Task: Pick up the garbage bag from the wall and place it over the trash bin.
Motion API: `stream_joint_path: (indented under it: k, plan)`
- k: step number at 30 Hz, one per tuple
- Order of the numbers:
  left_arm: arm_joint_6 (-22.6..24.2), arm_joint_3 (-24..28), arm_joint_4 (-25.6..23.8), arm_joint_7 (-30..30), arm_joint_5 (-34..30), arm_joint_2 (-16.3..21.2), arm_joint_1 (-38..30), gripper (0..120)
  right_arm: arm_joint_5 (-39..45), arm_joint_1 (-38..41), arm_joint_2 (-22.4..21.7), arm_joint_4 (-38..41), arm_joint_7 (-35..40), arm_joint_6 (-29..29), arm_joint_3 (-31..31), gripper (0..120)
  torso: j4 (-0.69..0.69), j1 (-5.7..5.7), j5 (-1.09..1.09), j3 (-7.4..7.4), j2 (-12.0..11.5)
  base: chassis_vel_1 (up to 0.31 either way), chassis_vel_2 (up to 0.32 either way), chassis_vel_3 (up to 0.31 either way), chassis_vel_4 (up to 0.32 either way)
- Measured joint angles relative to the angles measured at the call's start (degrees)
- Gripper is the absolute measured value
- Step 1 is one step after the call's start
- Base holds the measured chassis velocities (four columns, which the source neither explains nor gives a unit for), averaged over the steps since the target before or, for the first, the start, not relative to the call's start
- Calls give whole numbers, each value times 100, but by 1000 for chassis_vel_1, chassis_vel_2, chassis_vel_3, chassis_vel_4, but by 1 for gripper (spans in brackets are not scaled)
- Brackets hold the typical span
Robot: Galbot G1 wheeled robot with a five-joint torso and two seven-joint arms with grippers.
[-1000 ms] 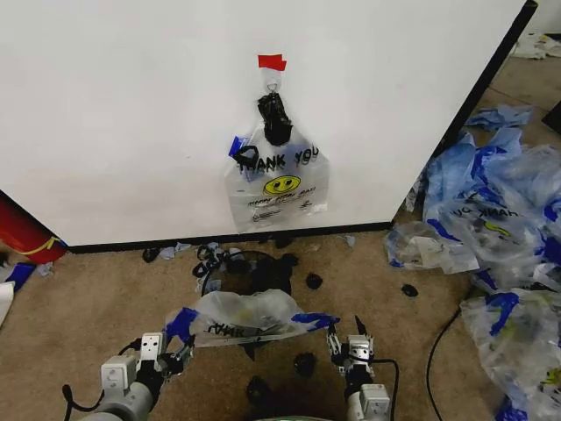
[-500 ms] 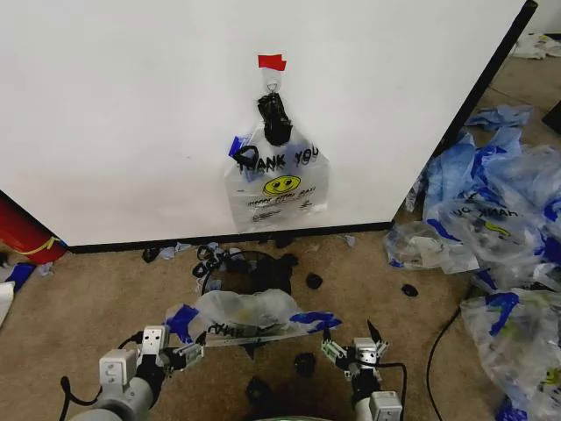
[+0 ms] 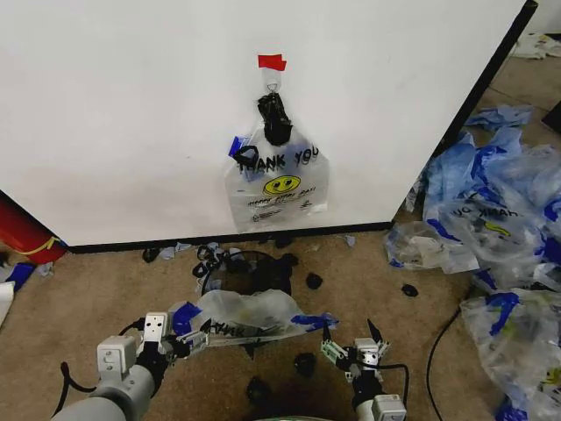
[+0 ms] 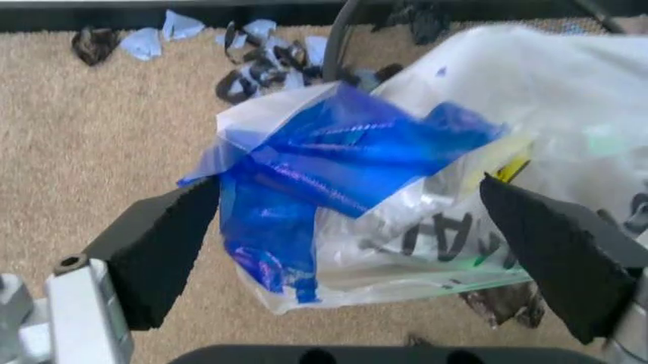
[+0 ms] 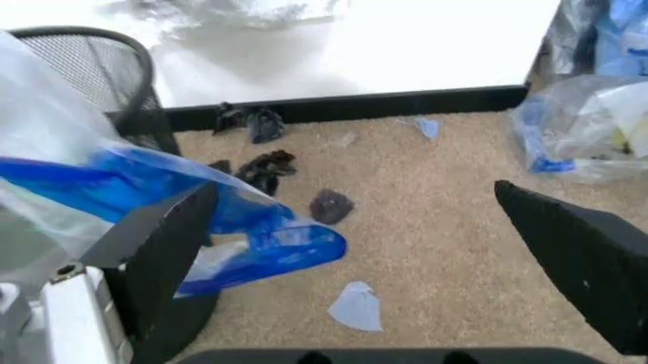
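The garbage bag (image 3: 248, 313), see-through with blue handles and black lettering, lies draped over the black wire-mesh trash bin (image 3: 254, 267) on the carpet in front of the white wall (image 3: 131, 105). My left gripper (image 3: 180, 344) is open at the bag's left blue handle (image 4: 335, 152), which sits loose between the spread fingers (image 4: 162, 250). My right gripper (image 3: 354, 348) is open just to the right of the other blue handle (image 5: 253, 246), not touching it. The bin's mesh wall (image 5: 102, 61) is behind that handle.
A flat bundle of like bags (image 3: 277, 180) hangs from the hook (image 3: 273, 85) under red tape (image 3: 272, 61). A big heap of blue-and-clear bags (image 3: 500, 210) fills the right. Black scraps (image 3: 313, 281) dot the carpet. A red object (image 3: 22, 232) lies at the left, and a cable (image 3: 438, 351) runs at the right.
Both grippers have let go of the bag's handles and opened. The right one has drawn back towards me, the left has risen. The bag has hardly moved on the bin.
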Motion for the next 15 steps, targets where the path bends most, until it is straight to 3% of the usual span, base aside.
stream_joint_path:
  k: [15]
  plan:
    - [-3, -162, -58, 61, -173, -90, -332, 100, 158, 250, 71, 6, -352, 194, -90, 100, 1, 0, 0, 0, 0, 0, 0, 0, 0]
